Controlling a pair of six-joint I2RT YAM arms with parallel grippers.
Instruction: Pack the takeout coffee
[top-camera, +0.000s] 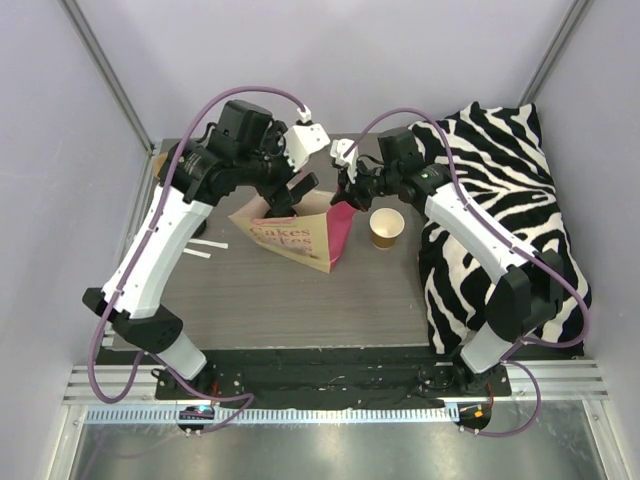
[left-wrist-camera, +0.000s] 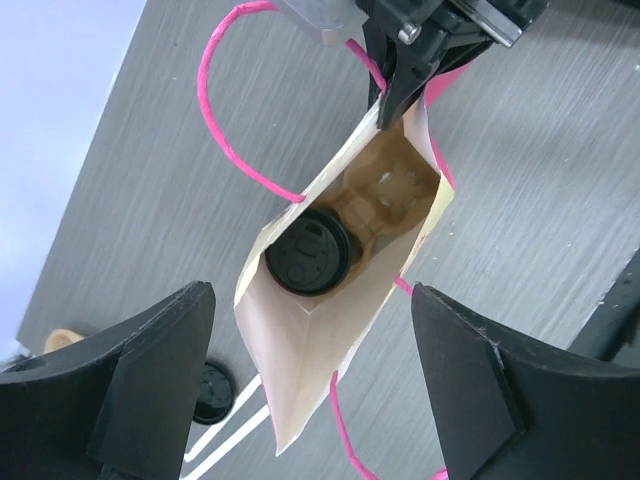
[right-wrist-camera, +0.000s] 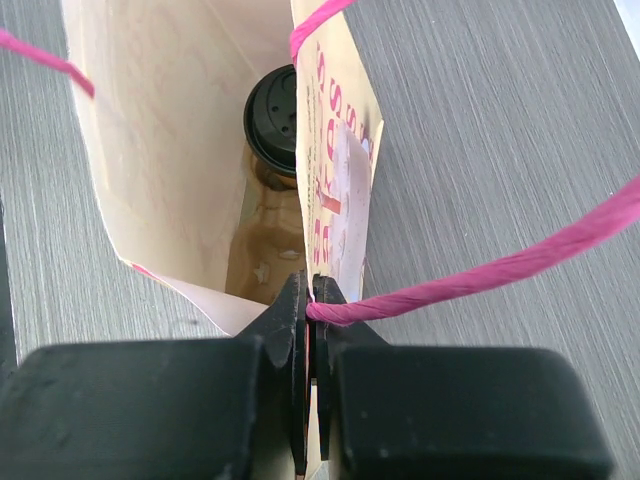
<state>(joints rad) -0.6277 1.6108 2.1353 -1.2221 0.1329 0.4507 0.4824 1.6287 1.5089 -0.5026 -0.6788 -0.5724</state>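
With the right tool (right-wrist-camera: 310, 300) clenched on the rim of the bag (top-camera: 300, 235), the left tool (left-wrist-camera: 312, 340) is held released directly above 1 lidded cup (left-wrist-camera: 308, 252) upright inside, while 1 open cup (top-camera: 386, 227) is seen on the bench (top-camera: 300, 300), nearer the right arm.

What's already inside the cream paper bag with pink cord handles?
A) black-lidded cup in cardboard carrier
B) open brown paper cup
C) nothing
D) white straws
A: the left wrist view shows a black-lidded cup in a cardboard carrier inside the cream paper bag; the open brown paper cup stands outside it.
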